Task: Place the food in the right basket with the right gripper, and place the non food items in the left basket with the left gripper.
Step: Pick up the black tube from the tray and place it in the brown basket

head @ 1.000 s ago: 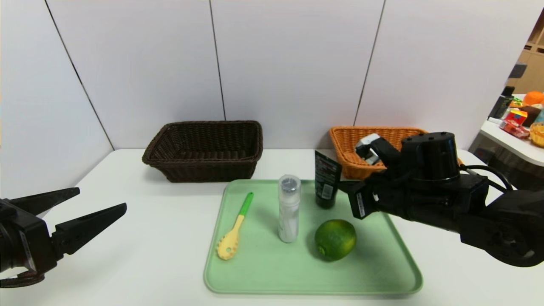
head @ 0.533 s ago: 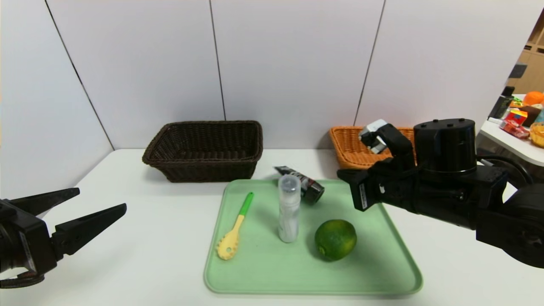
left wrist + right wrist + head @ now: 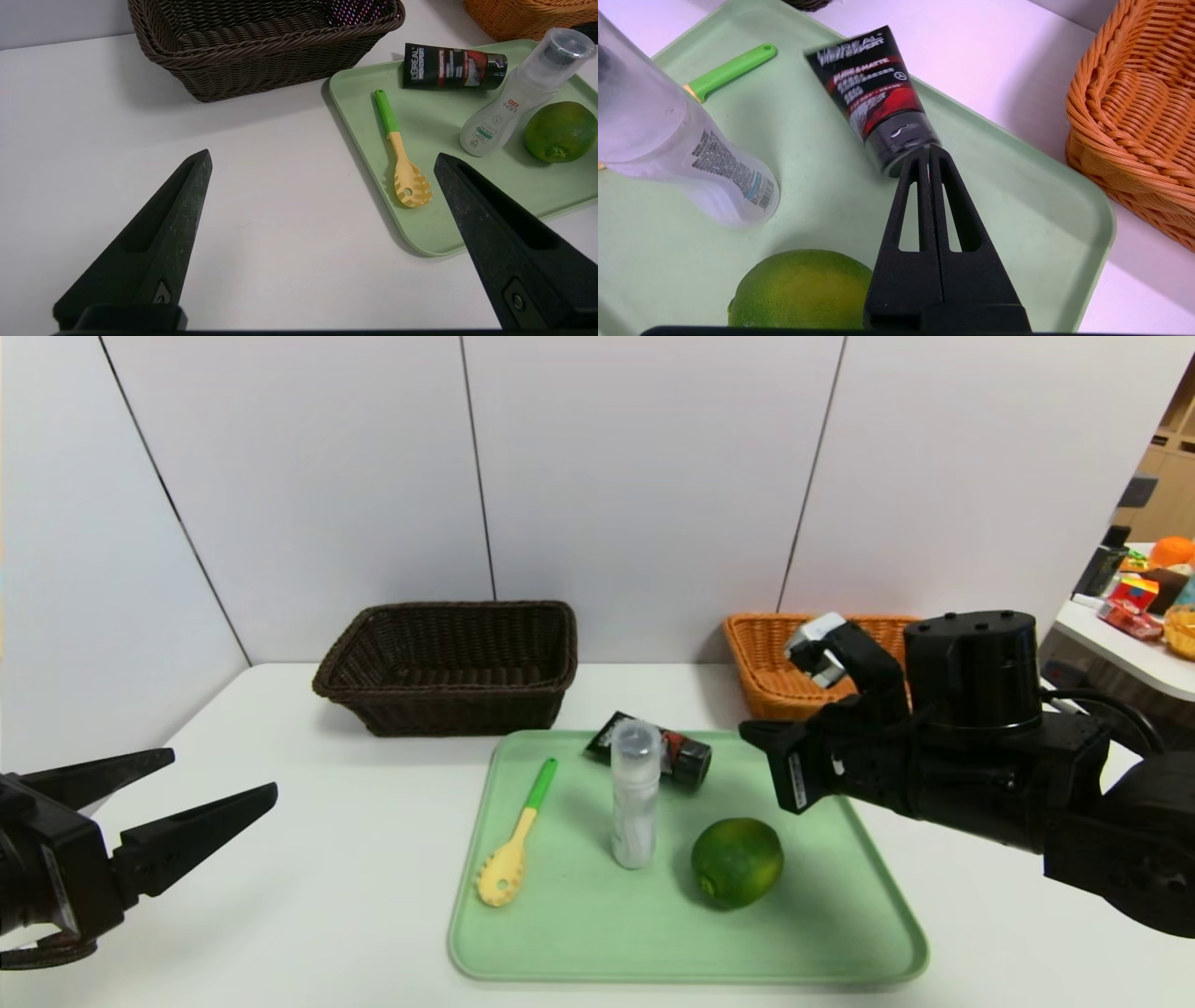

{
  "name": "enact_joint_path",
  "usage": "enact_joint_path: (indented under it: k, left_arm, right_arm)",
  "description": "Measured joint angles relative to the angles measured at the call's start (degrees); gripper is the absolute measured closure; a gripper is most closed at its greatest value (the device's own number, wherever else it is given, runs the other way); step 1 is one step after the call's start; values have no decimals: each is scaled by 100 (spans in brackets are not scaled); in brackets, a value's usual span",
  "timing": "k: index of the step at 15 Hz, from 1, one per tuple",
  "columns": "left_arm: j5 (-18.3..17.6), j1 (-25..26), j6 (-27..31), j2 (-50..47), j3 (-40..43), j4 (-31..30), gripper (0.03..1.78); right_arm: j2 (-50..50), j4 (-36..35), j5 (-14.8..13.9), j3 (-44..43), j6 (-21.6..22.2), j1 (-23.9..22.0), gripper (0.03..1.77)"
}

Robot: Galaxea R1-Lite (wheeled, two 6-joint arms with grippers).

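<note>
1. Lime (image 3: 737, 861) — the only food here — sits lower right of centre on the green tray (image 3: 579, 933), untouched. It belongs in the orange basket (image 3: 775, 658), upper right in the head view.
2. Non-food on the same tray: black tube (image 3: 686, 758) lying on its side at the far edge, clear bottle (image 3: 635, 793) upright mid-tray, yellow spoon with green handle (image 3: 512, 859) toward the left. These go to the brown basket (image 3: 448, 663), upper left of centre.
3. Right hand (image 3: 930, 151) hangs over the tray's right part, fingers pressed together, holding nothing. Likely too narrow for the lime as it stands; it would need to spread first.
4. Left hand (image 3: 224, 784) is parked at the lower left over the bare counter (image 3: 308, 859), fingers spread wide, empty.
5. Right wrist view shows the fingertips right at the tube's cap, possibly touching; the head view shows the cap just left of the fingertips.
6. Left wrist view shows the tube's tail overlapping the tray rim (image 3: 364, 149), and also the bottle's label.
7. No view shows both baskets whole.
</note>
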Motion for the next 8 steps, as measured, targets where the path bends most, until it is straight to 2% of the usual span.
enact_joint_path:
  k: [8]
  left_arm:
    - [0, 0, 2, -22, 22, -15, 12]
  right_arm:
    - [34, -462, -238, 118, 16, 110, 175]
